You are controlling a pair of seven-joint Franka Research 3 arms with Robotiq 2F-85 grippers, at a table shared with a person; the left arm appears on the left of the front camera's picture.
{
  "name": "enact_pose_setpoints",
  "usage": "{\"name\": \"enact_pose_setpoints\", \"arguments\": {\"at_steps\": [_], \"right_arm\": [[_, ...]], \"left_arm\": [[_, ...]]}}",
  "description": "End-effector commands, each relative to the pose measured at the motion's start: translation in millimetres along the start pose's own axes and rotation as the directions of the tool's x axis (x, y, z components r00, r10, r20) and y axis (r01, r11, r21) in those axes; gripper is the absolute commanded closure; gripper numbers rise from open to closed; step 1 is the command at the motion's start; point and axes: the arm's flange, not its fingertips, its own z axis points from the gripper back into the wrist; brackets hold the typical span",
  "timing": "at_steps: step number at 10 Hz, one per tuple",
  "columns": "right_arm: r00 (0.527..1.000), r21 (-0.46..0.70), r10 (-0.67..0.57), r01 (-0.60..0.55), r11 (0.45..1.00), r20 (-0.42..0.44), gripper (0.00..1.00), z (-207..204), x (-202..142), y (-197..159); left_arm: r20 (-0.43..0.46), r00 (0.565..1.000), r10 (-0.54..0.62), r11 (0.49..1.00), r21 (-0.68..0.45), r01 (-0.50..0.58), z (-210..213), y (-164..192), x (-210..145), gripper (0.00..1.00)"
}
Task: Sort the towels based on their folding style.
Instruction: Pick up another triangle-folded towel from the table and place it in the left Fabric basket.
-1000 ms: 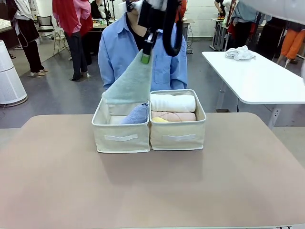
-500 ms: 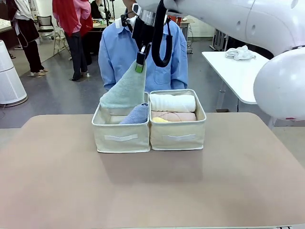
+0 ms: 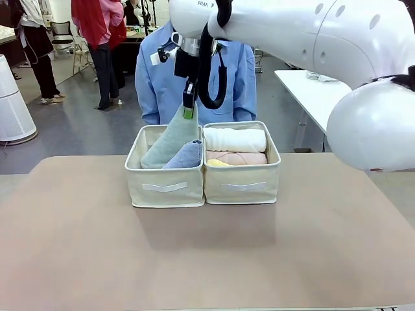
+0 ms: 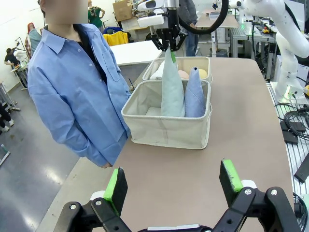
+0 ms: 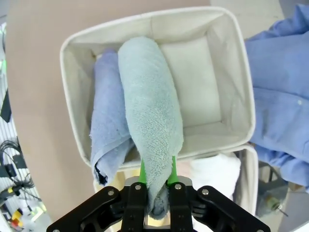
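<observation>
My right gripper is shut on the tip of the grey-green cone towel, whose wide end rests inside the left beige bin. Beside it in that bin leans the lavender-blue cone towel. In the right bin lie the white roll, the pink roll and a bit of the yellow roll. The right wrist view looks down the grey-green towel clamped in my right gripper, with the lavender towel against it. My left gripper hangs open over the tabletop, well short of the bins.
A person in a blue shirt stands right behind the bins at the far edge, hands not in sight. My right arm's white body spans the upper right. The brown tabletop stretches in front of the bins. A white table stands beyond.
My right gripper has come down and slightly left, lowering the grey-green towel from above the bins into the left bin. The left gripper stays open.
</observation>
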Motion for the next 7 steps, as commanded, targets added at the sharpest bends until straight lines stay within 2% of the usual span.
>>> {"name": "enact_pose_setpoints", "arguments": {"at_steps": [1, 7], "right_arm": [[0.999, -0.042, -0.022, 0.02, 0.999, -0.027, 0.84, 1.3, 15.3, -11.7], [0.999, -0.018, 0.004, -0.005, 1.0, -0.05, 0.84, -30.0, 18.4, -12.3]], "left_arm": [[-0.007, 1.0, -0.007, 1.0, -0.001, 0.007, 1.9, -2.4, -0.3, 0.0], [-0.007, 1.0, -0.007, 1.0, -0.001, 0.007, 1.9, -2.4, -0.3, 0.0]]}}
